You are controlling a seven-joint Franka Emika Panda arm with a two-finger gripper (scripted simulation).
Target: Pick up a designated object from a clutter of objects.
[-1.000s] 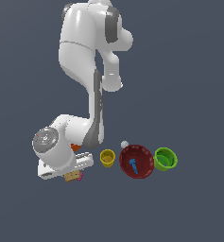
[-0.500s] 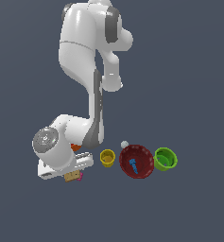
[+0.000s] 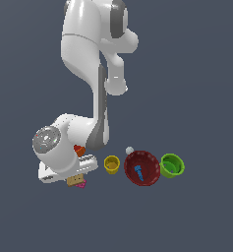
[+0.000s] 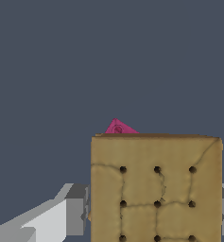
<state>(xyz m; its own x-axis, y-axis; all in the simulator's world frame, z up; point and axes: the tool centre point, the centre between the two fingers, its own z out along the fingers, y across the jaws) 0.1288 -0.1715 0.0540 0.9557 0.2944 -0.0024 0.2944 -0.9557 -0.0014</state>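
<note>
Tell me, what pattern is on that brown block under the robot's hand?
Tan-brown block with rows of dark dots and crack lines, clearest in the wrist view.

The white arm (image 3: 96, 74) drops from up top and bends hard, so the wrist ends up low on the exterior view's left with the hand pointing down. The gripper (image 3: 74, 180) is mostly tucked under the wrist housing there. In the wrist view, grey fingers (image 4: 75, 210) sit on either side of the tan block (image 4: 156, 189), squeezing it between them.
</note>
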